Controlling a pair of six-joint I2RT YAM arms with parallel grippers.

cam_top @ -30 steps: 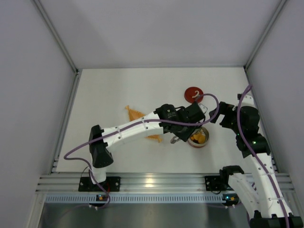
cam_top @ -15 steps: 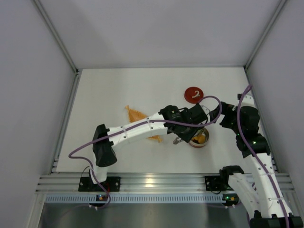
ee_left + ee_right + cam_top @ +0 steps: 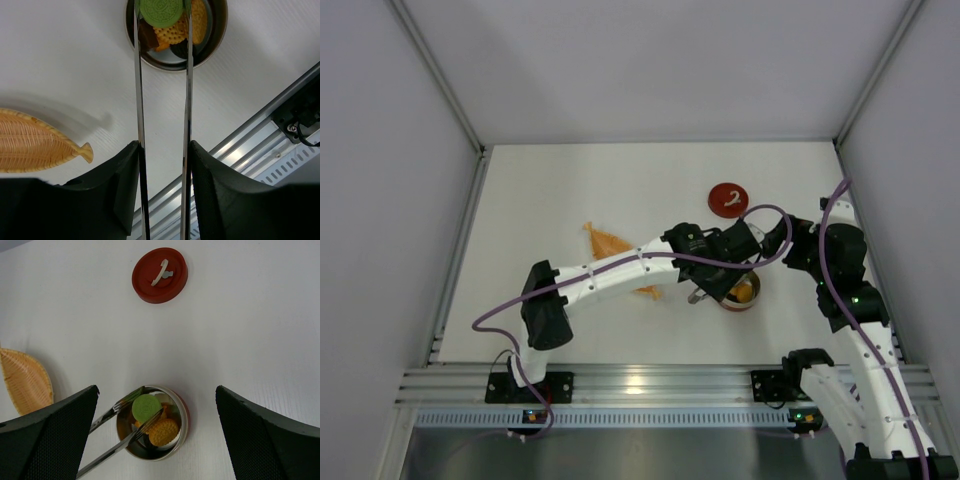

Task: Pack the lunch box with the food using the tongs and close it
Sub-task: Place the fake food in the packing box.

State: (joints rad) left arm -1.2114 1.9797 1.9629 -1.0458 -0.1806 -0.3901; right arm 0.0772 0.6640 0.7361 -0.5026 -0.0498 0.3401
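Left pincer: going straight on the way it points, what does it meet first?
Probably the green biscuit in the lunch box; the tongs held by the left pincer flank it, though depth is unclear.

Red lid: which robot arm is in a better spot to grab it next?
Probably the right. The right claw is open and empty above the tin, with the lid close ahead. The left claw is busy holding the tongs over the tin.
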